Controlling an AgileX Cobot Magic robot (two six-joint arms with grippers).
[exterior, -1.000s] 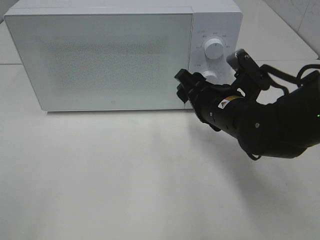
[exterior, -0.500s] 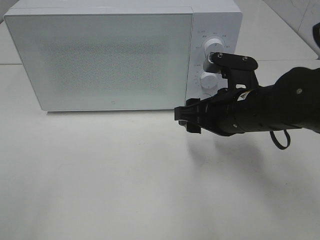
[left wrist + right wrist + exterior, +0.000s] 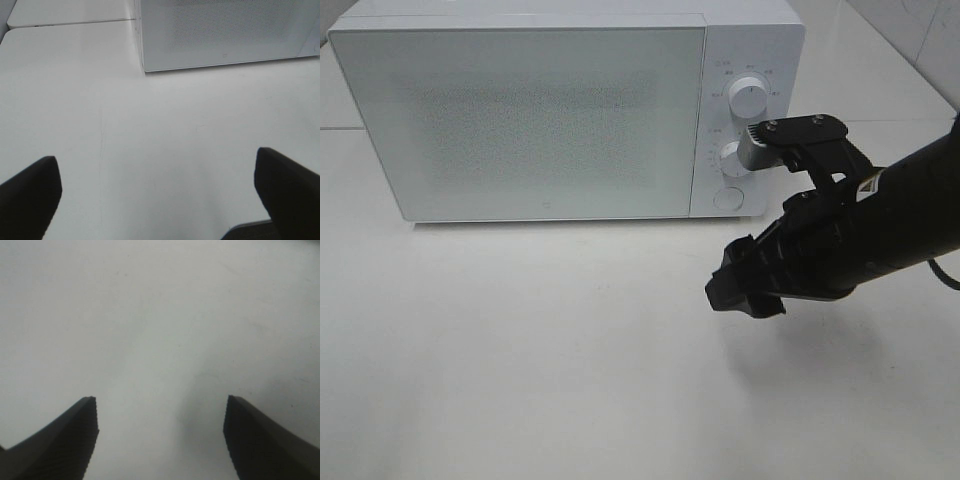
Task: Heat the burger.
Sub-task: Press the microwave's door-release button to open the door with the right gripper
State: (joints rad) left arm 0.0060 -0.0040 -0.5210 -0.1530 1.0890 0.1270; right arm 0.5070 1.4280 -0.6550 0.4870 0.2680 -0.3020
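While it hovers above table (image 3: 520,350) | right end effector (image 3: 161,400) spread wide | empty

microwave (image 3: 750,25) at back of table (image 3: 520,350), door (image 3: 520,115) left, control panel (image 3: 720,125) right. right gripper (image 3: 738,290) above table, just in front of the panel.

Soft, diffuse light washes the white bench (image 3: 520,350) pale, a faint shadow spreads beneath the right pincer (image 3: 735,291), and the right wrist view looks dim, perhaps defocused.
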